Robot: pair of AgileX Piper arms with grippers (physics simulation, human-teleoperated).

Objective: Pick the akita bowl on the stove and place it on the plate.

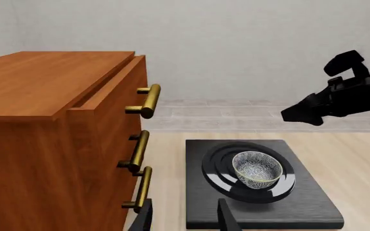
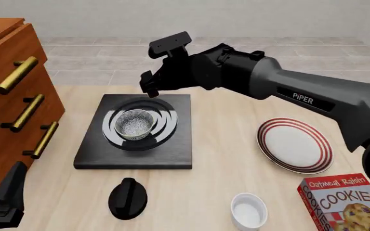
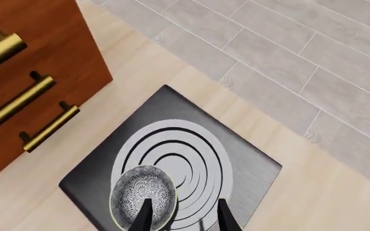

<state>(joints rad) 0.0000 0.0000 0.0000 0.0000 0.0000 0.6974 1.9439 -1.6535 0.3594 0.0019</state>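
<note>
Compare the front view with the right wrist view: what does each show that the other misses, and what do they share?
Only the front view shows the plate, the ramekin, the cookies box, the black knob and the right arm's body. Both views show the right gripper, its fingers apart, just above the akita bowl. Both show that bowl sitting on the stove, and the wooden drawer cabinet with brass handles.

A simulated kitchen — a black stove [image 2: 133,132] at centre, a wooden drawer cabinet [image 2: 8,96] at nine o'clock, a cookie box [image 2: 349,202] at four o'clock, and a grey tiled floor [image 2: 236,53] beyond the wooden table [image 2: 236,159].
</note>
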